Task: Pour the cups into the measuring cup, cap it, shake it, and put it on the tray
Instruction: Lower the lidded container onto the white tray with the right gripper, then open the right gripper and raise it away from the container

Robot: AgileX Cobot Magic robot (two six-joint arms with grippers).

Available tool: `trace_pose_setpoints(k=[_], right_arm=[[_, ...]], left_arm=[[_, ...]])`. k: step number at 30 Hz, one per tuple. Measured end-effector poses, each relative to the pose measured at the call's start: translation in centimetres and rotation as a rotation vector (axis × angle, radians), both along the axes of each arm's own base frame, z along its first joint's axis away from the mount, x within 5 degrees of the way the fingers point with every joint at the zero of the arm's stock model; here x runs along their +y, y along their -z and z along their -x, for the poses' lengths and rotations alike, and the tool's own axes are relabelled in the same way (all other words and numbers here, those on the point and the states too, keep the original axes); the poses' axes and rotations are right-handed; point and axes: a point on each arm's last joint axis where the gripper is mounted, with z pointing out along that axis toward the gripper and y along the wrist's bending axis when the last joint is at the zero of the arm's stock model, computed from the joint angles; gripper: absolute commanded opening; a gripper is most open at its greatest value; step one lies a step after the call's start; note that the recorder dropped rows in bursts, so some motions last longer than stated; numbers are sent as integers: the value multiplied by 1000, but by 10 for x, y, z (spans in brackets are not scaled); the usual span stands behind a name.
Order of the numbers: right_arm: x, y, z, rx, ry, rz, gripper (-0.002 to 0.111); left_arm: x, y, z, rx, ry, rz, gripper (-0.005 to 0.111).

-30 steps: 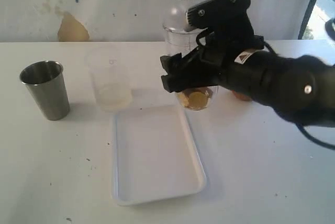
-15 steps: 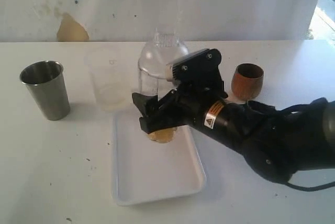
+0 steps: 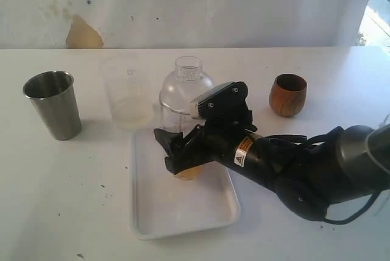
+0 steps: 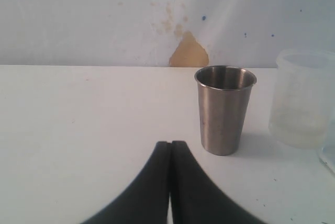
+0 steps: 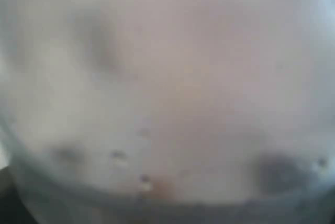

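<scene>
The capped measuring cup [image 3: 183,93], clear with a dome lid and yellow contents at its base, stands upright over the white tray [image 3: 183,212]; its base looks level with the tray floor. My right gripper [image 3: 170,150] is wide open around its lower body. In the right wrist view the blurred clear wall of the measuring cup [image 5: 167,98] fills the picture and hides the fingers. The steel tumbler [image 3: 53,103] stands at the far left, the wooden cup [image 3: 288,94] at the back right. My left gripper [image 4: 170,146] is shut and empty, short of the steel tumbler [image 4: 225,110].
A cloudy translucent container [image 3: 127,90] stands between the tumbler and the tray, and shows beside the tumbler as the cloudy container [image 4: 303,98] in the left wrist view. My right arm [image 3: 304,169] lies low across the table to the right of the tray.
My right gripper has carried the measuring cup from the back middle, leftward and down toward the front, onto the tray. The wooden cup has come into sight behind the arm.
</scene>
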Motion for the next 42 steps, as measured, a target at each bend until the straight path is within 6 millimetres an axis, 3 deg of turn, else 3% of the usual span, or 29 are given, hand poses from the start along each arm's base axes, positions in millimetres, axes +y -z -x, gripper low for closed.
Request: trace_pose_setpoints(k=[9,12,22,32,35,42], right_arm=[[4,10,-6,-1,-10,-2,0],[5,11,-6,-16,-17,9,7],[4,15,-6,3,-23,64,83],[5,13,-7,-20,-28,69,85],[5,13,-7,-45,-38,98,100],[3,15,-5,6,-39,154,100]], left_arm=[[0,0,0,0,0,0,0],[0,0,0,0,0,0,0],[0,0,0,0,0,0,0],[0,0,0,0,0,0,0],[0,0,0,0,0,0,0],[0,0,0,0,0,0,0]])
